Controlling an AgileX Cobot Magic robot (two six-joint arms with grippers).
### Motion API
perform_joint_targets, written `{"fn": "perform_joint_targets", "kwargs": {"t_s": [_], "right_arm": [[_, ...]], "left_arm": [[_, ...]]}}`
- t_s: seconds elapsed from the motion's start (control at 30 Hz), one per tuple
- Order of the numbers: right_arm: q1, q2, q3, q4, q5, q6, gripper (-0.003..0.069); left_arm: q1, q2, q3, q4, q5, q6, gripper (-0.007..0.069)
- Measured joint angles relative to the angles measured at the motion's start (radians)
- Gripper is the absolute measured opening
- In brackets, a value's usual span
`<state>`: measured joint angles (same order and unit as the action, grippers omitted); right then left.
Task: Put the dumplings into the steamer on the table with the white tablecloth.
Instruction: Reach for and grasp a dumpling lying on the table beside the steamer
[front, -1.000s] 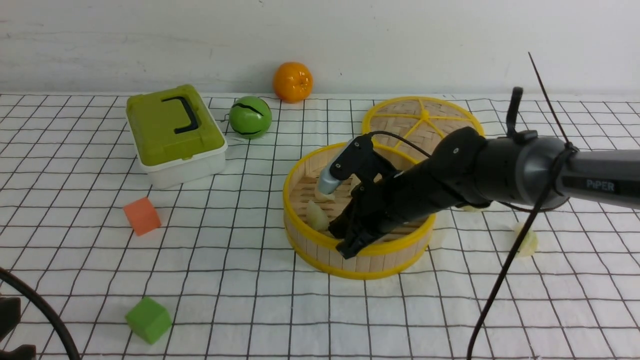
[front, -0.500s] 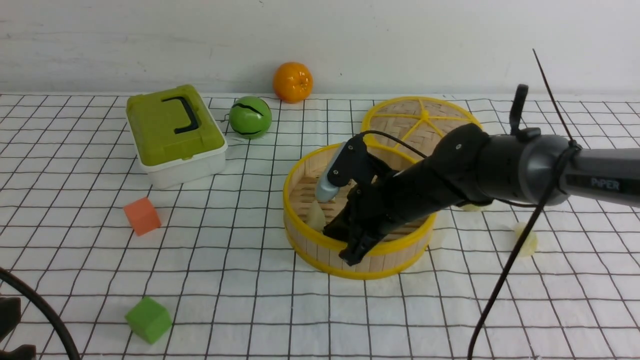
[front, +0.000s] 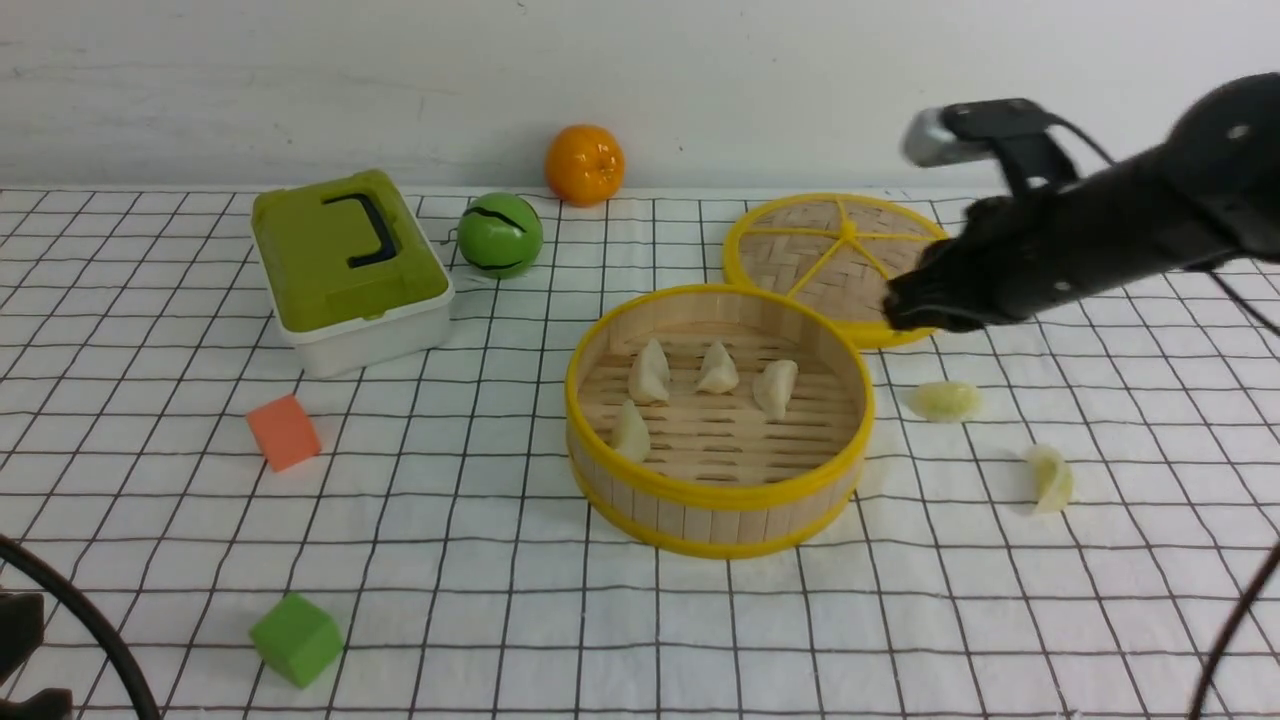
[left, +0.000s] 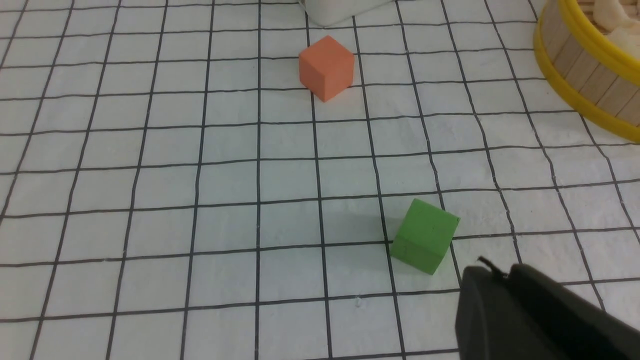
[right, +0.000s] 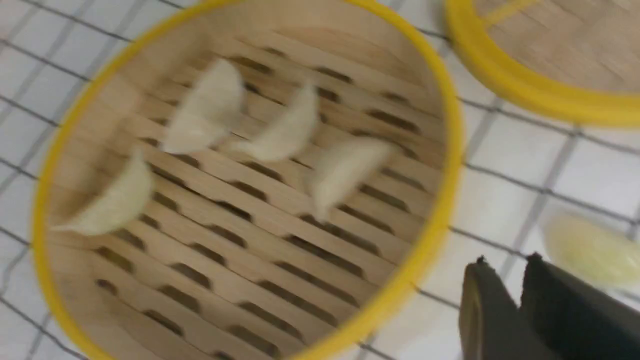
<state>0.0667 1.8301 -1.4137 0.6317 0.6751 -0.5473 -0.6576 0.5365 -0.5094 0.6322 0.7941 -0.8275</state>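
Observation:
The steamer (front: 715, 495), a round bamboo basket with yellow rims, stands mid-table on the white tablecloth (front: 500, 620). Several pale dumplings lie on its slatted floor, among them one at the left (front: 631, 432) and one at the right (front: 776, 387). Two more dumplings lie on the cloth to its right, one yellowish (front: 944, 400) and one nearer the front (front: 1050, 478). My right gripper (front: 905, 312) hangs in the air over the lid's front edge. Its jaws stand slightly open and hold nothing. In the right wrist view, the right gripper (right: 507, 262) is close to the yellowish dumpling (right: 590, 250). My left gripper (left: 500, 272) is shut and empty beside a green cube (left: 425, 242).
The steamer's flat woven lid (front: 830, 250) lies behind the steamer on the right. A green-lidded box (front: 345, 265), a green ball (front: 500, 235) and an orange (front: 585, 163) stand at the back left. An orange cube (front: 284, 431) and the green cube (front: 296, 638) lie front left.
My right arm has lifted out of the steamer and swung up and back to the right, and its jaws have parted a little. The dumplings it covered now show.

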Motion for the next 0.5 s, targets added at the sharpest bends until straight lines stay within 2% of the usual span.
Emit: {"fn": "perform_joint_targets", "kwargs": {"t_s": [0.03, 0.07, 0.13, 0.17, 0.27, 0.33, 0.4, 0.47, 0.5], "right_arm": [[-0.006, 0.002, 0.0, -0.011, 0.007, 0.0, 0.0134], [-0.047, 0.021, 0.0, -0.099, 0.059, 0.094, 0.0198], [-0.079, 0.053, 0.001, -0.211, 0.108, 0.202, 0.0291], [-0.081, 0.057, 0.001, -0.222, 0.112, 0.222, 0.031], [-0.094, 0.101, 0.006, -0.356, 0.128, 0.342, 0.0437], [-0.094, 0.12, 0.006, -0.383, 0.107, 0.383, 0.0476], [-0.094, 0.139, 0.006, -0.379, 0.082, 0.394, 0.0479], [-0.094, 0.159, 0.006, -0.372, 0.064, 0.4, 0.0461], [-0.094, 0.179, 0.006, -0.366, 0.058, 0.401, 0.0428]], "left_arm": [[0.0, 0.0, 0.0, 0.0, 0.0, 0.0, 0.0054], [0.0, 0.0, 0.0, 0.0, -0.002, 0.0, 0.0055], [0.0, 0.0, 0.0, 0.0, -0.002, 0.0, 0.0056], [0.0, 0.0, 0.0, 0.0, -0.002, 0.0, 0.0057], [0.0, 0.0, 0.0, 0.0, -0.005, 0.0, 0.0057], [0.0, 0.0, 0.0, 0.0, -0.008, 0.0, 0.0057], [0.0, 0.0, 0.0, 0.0, -0.009, 0.0, 0.0059], [0.0, 0.0, 0.0, 0.001, -0.009, 0.0, 0.0062], [0.0, 0.0, 0.0, 0.001, -0.009, 0.0, 0.0064]]}}
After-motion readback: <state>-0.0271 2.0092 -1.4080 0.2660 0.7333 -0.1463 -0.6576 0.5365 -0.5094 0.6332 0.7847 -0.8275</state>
